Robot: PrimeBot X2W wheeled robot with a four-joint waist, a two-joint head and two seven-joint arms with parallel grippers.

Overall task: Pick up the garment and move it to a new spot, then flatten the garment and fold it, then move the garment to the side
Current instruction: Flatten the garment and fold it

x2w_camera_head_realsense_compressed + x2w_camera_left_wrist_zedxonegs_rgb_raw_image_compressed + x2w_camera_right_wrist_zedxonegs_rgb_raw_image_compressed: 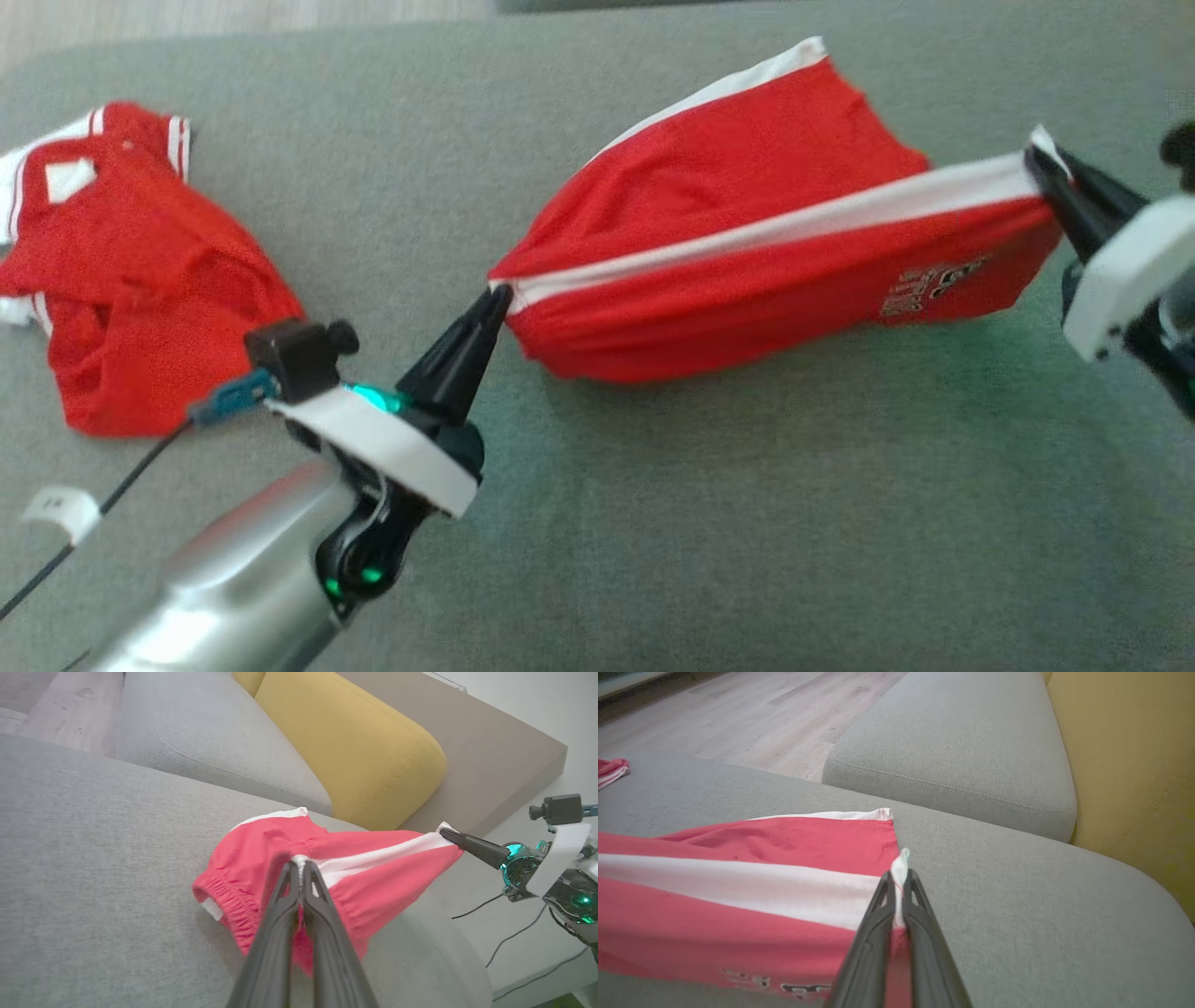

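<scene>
The garment point(747, 233) is a pair of red shorts with a white side stripe and a small print near one hem. It hangs stretched between both grippers just above the grey sofa cushion point(747, 523). My left gripper point(499, 297) is shut on the waistband end of the white stripe, seen up close as gripper point(299, 863) on shorts point(261, 854). My right gripper point(1038, 161) is shut on the hem end of the stripe, also shown as gripper point(900, 877) pinching the shorts point(761, 844). The right gripper point(446, 833) appears too in the left wrist view.
A second red and white garment point(131, 271) lies crumpled at the cushion's left. A yellow pillow point(355, 742) and another grey seat cushion point(952, 751) lie beyond the shorts. Wooden floor point(738, 714) lies past the sofa edge. Cables point(518, 933) hang by the right arm.
</scene>
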